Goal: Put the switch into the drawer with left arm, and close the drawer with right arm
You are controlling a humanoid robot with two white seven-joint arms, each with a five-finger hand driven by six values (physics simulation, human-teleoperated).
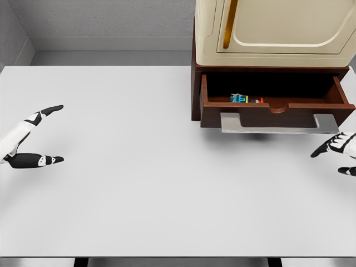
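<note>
Head view: the switch [245, 99] already lies inside the open drawer [275, 105], on its floor close behind the front panel and left of the panel's middle notch. It shows as a small blue part with yellow, black and red bits; finer detail is too small to read. The drawer belongs to a dark wooden cabinet [196, 83] standing at the far right edge of the desk [139, 183], with a cream-coloured appliance [272, 28] on top.

The left hand [32, 139] hovers near the left edge of the desk, fingers spread wide and holding nothing. The right hand [340, 149] shows at the right edge, just below the drawer's right corner, fingers loosely extended and empty.

The first half of the task looks done; closing remains. The drawer looks rigid and should slide straight in. Its grey metal handle [278, 123] runs across the front and juts toward the robot. A flat push on the handle or the wooden front near its middle seems best, since pushing at one corner could skew the drawer. The light, loose switch may slide if the push is abrupt.
</note>
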